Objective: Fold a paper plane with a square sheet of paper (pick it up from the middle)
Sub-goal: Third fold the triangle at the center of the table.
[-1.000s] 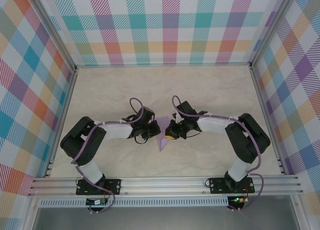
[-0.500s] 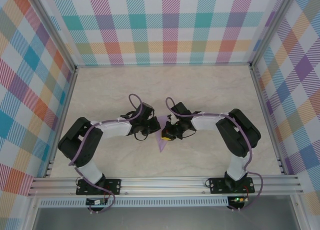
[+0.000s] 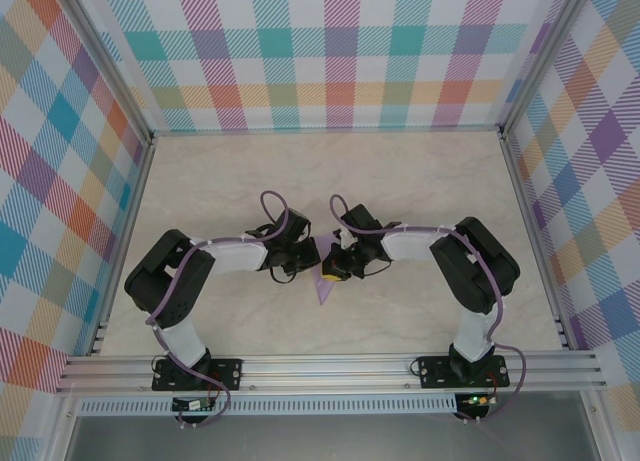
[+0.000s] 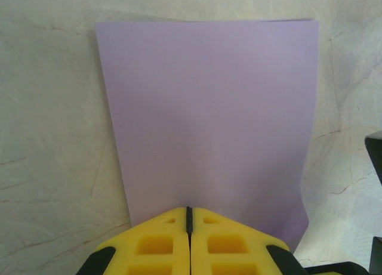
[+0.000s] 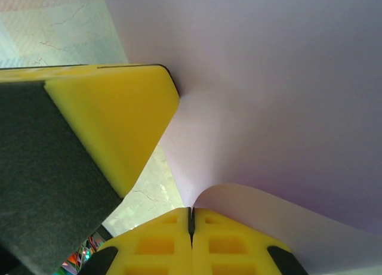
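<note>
The square sheet of paper [image 3: 321,289] is lavender and sits at the table's centre, one corner pointing toward the near edge. In the left wrist view the sheet [image 4: 209,108] spreads away from my left gripper [image 4: 189,210], whose yellow fingers are shut on its near edge, with a faint dimple running to the tips. My right gripper [image 5: 191,210] is shut on the opposite side, where the paper [image 5: 280,108] curls up out of the closed jaws. The two grippers [image 3: 306,267] [image 3: 331,272] meet almost tip to tip over the sheet. One left finger [image 5: 113,120] shows in the right wrist view.
A pale marble-pattern tabletop [image 3: 330,171] stretches around the arms. Checked walls [image 3: 330,51] close the back and both sides. An aluminium rail [image 3: 330,366] carrying the arm bases runs along the near edge.
The right arm folded in and shifted its gripper left toward the centre. The left gripper closed the last bit on the paper. The sheet shifted slightly between them.
</note>
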